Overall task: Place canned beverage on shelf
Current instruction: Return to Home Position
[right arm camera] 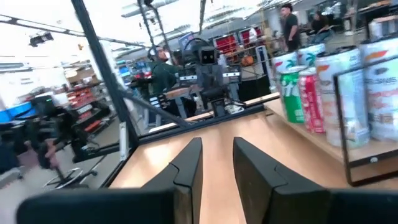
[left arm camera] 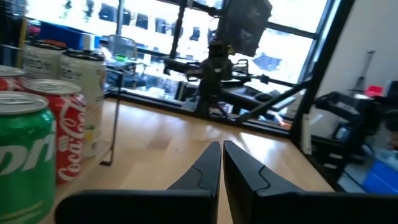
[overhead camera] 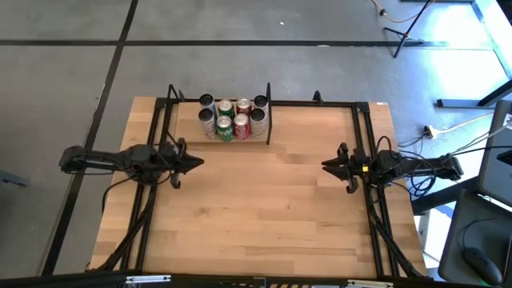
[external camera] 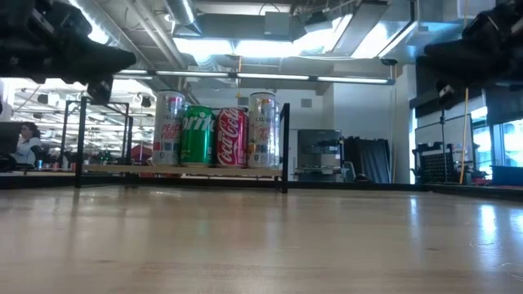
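1. While the left gripper (overhead camera: pixel 194 163) hangs over the left side of the table (overhead camera: pixel 264 228), near the front corner of the shelf (overhead camera: pixel 184 122), its fingers (left arm camera: pixel 205 171) lie almost together. Only a sliver shows between them, and they hold nothing.
2. The shelf sits at the table's far edge, left of centre. Seen from above, it carries eight cans (overhead camera: pixel 225 126) in two rows of four.
3. From table height the front row reads, left to right: a white-pink can (external camera: pixel 169 129), a green can (external camera: pixel 196 135), a red can (external camera: pixel 230 136) and a pale can (external camera: pixel 263 131). All stand upright and close together on the ledge. The high view shows a second can behind each one.
4. A black post (external camera: pixel 284 147) stands just right of the row and closes off that end.
5. The right gripper (overhead camera: pixel 328 166) hangs over the right side of the table, well apart from the shelf. Its fingers (right arm camera: pixel 186 165) are spread with a clear gap, and nothing is between them.
6. No can lies on the bare table and neither gripper carries one, so the placing looks finished.
7. Both arms are level and point inward at each other across the table. As far as I can judge, all that is left is for them to settle at rest.
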